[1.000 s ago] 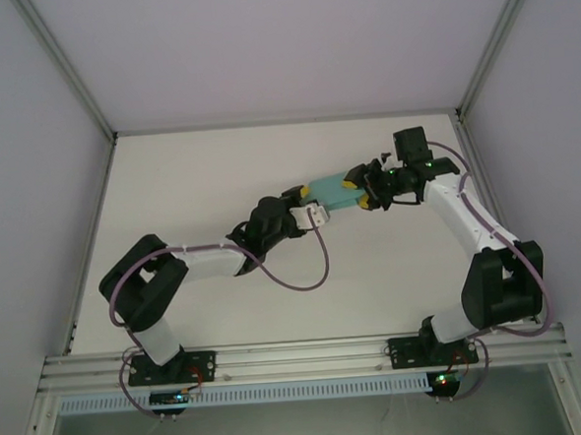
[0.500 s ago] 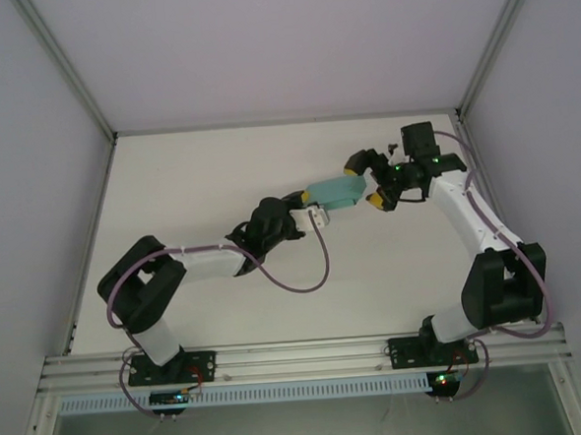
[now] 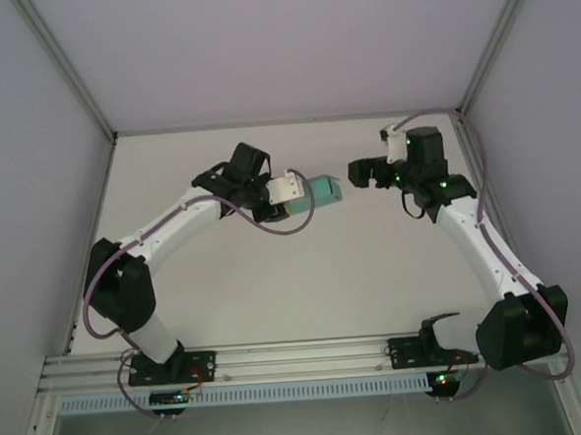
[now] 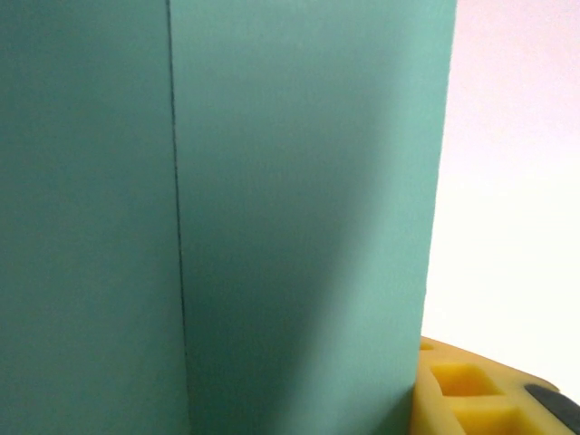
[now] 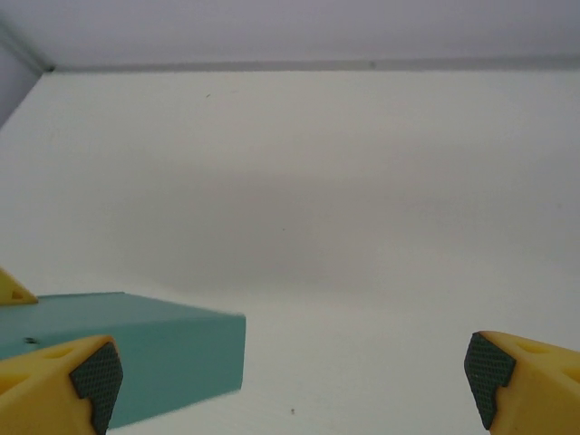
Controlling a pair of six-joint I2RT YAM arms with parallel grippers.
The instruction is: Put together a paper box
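The paper box is a small teal-green rectangular box, held above the white table near its middle back. My left gripper is shut on its left end. In the left wrist view the box's wall is pressed close, with one yellow finger against its right side. My right gripper hangs open just right of the box, a small gap apart from it. In the right wrist view the box lies at the lower left, behind the left fingertip, and the right gripper has nothing between its fingers.
The white table is walled by pale panels with metal corner posts at the back left and right. An aluminium rail runs along the near edge. A purple cable loops under the left wrist.
The right gripper opened, let go of the box's right end and drew back. The left arm swung back and left, carrying the box with it.
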